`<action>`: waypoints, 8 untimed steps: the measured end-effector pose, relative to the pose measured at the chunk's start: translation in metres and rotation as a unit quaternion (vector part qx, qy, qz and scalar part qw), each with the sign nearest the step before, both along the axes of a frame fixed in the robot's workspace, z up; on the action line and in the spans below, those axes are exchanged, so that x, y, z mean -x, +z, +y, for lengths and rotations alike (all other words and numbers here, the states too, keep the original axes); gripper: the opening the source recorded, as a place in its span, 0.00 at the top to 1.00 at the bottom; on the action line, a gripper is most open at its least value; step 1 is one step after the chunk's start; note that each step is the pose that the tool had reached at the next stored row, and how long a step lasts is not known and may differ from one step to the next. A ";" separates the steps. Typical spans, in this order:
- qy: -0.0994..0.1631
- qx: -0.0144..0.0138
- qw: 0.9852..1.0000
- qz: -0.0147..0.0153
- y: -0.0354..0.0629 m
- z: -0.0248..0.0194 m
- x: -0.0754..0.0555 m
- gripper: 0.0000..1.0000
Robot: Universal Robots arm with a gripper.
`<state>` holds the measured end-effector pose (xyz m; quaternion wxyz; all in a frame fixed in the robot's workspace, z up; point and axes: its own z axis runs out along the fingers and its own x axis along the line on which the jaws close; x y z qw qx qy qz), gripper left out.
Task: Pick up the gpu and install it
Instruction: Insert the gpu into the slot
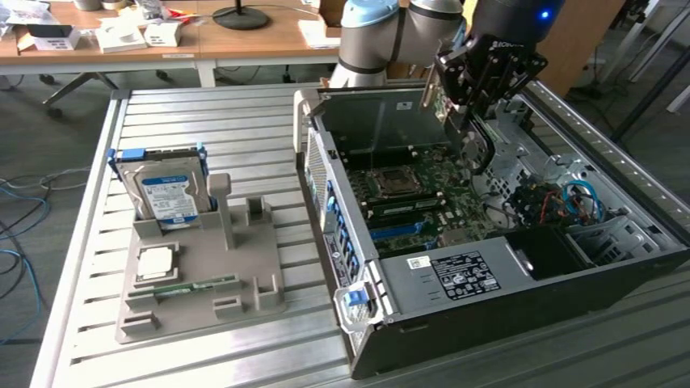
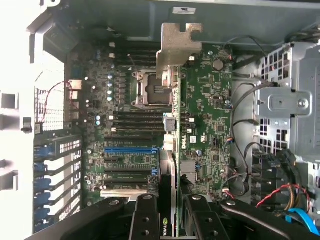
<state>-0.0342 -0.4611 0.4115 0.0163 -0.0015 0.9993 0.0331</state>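
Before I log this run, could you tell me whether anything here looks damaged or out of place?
Nothing stands out. The gripper is shut on the gpu, holding it over the motherboard of the open case, not yet seated. The hard drive stands in its grey holder.

A slatted grey metal tabletop (image 1: 194, 121) stands on a grey floor (image 1: 44, 137), where blue and grey cables (image 1: 16, 210) trail past its edge on the exterior view's left. Beyond its far edge, wooden desks (image 1: 248, 40) carry white boxes (image 1: 119, 36) and a black round stand base (image 1: 239, 16). A brown wooden panel (image 1: 587, 40) stands by the far corner.
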 end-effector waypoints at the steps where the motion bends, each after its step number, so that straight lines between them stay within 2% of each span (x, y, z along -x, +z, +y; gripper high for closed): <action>1: 0.007 0.000 1.000 0.000 0.0000 0.0000 0.000 0.74; 5: 0.037 0.002 0.999 0.000 -0.0004 0.0000 0.000 0.74; 8: 0.061 0.003 0.998 0.000 -0.0008 0.0000 0.000 0.74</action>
